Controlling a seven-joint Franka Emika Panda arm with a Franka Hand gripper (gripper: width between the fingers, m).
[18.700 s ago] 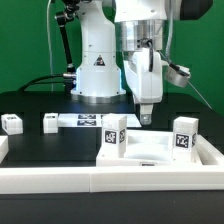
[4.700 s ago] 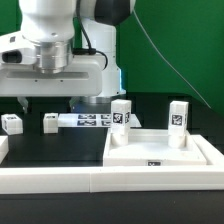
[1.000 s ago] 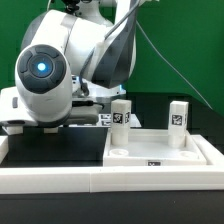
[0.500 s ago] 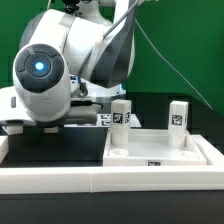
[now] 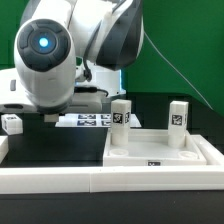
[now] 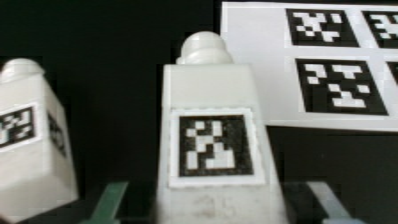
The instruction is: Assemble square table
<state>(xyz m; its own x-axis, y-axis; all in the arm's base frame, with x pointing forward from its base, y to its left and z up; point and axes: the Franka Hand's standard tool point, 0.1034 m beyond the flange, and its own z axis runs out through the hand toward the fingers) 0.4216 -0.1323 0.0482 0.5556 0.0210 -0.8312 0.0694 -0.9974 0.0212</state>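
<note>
In the wrist view a white peg leg [image 6: 217, 120] with a black-and-white tag is held above the black table between my fingers [image 6: 118, 200]. My gripper [image 6: 217, 202] is closed on the leg's thick end. A second leg [image 6: 29, 135] lies beside it and also shows in the exterior view [image 5: 12, 123]. The white square tabletop [image 5: 160, 152] lies at the exterior view's right with two legs standing in it, one [image 5: 121, 122] and another [image 5: 178, 120]. In the exterior view the arm's wrist [image 5: 45, 60] hides my gripper and all but the end of the leg between its fingers.
The marker board [image 5: 90, 120] lies behind the tabletop and shows in the wrist view [image 6: 329, 60] just past the leg's tip. A long white border rail [image 5: 60, 178] runs along the front. The arm's base stands at the back.
The arm's wrist has risen a little and shifted toward the exterior view's right, uncovering the leg at the far left. The tabletop and its two legs have not moved.
</note>
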